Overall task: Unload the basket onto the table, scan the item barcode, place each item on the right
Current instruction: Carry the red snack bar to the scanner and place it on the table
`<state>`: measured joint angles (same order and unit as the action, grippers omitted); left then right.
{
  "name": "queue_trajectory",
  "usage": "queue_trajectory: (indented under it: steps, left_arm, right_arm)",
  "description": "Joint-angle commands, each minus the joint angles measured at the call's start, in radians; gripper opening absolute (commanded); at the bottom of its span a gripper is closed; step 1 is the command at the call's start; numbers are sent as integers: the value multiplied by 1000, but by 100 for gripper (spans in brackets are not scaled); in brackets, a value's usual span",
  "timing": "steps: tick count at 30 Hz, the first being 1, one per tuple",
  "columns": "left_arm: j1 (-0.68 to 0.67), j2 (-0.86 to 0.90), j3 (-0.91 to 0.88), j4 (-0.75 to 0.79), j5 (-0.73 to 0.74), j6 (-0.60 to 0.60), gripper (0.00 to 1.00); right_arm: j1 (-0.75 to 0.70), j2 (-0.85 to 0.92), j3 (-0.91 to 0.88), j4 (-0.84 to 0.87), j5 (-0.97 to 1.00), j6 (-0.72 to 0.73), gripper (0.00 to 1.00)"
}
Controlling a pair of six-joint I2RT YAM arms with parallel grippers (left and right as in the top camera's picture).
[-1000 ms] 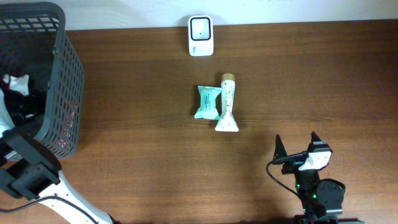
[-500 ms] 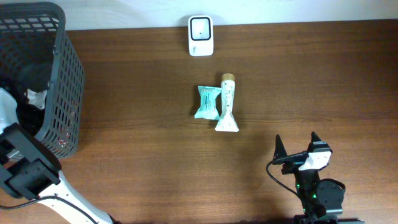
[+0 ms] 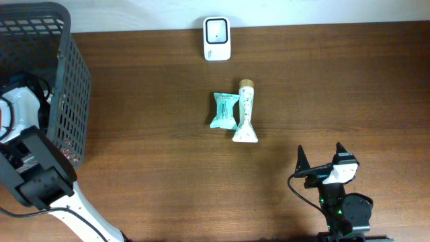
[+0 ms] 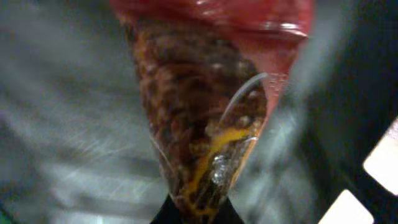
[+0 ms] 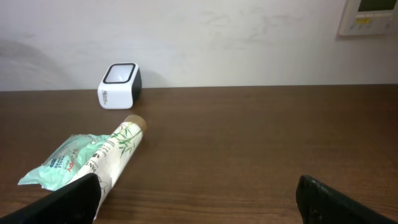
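Upper left of frame: basket. Top centre: scanner. Mid-desk: packet touching tube, packet on the left.

the left arm comes up from the near left corner of the overhead view, its dark link angled up and leftward, with the white wrist beyond it. the left gripper is pinched tight on the lower end of a packet (only its dark fingertips show, at the bottom edge of the wrist view). the right arm sits folded low at the near right. the right gripper points away from its base, jaws spread wide and empty.
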<state>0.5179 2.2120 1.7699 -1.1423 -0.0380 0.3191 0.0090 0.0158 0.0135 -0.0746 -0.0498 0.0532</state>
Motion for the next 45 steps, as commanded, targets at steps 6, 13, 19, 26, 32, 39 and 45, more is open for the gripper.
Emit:
queue_trajectory:
  steps: [6,13,19,26,32,39,45]
  left_arm:
    - [5,-42,575,-135,-30,-397,0]
    - [2,-194,1157,-223,346,-779,0]
    - [-198,-215,1191,-317,754,-705,0]
    - [-672,-92,1186,-546,191,-636,0]
    - [-903,100,967,-538,160,-557,0]
    - [-952,234,669,-401,126,-624,0]
    - [-959,234,354,-136,127,-625,0]
  right_arm:
    - [-3,-7,-8,-1,5,3,99]
    - [-3,-7,-8,-1,5,3,99]
    - [-3,-7,-8,-1,5,3,98]
    - [-3,-7,-8,-1,5,3,99]
    - [-3,-7,-8,-1,5,3,99]
    - [-3,-7,-8,-1,5,3,99]
    - [-3,-7,-8,-1,5,3,99]
